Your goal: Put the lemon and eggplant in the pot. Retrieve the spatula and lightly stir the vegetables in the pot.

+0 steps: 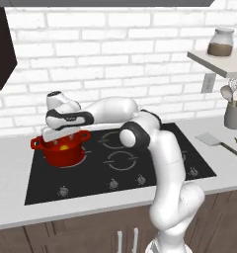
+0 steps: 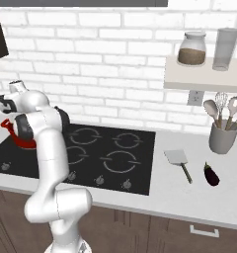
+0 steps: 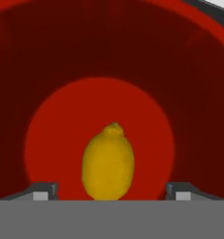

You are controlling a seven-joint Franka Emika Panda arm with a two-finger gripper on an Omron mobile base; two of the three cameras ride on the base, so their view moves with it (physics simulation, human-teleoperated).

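The arm (image 1: 140,133) reaches left over the stove (image 1: 125,158), its hand (image 1: 66,129) just above the pot (image 1: 61,148) holding the lemon (image 1: 65,147), while a spatula (image 1: 217,143) lies on the bench (image 1: 12,163) at right.

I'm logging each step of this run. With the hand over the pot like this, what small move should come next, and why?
Probably lift the gripper straight up out of the pot. The lemon already lies on the pot's bottom, with the fingertips spread wide of it, while the eggplant waits on the counter beside the spatula.
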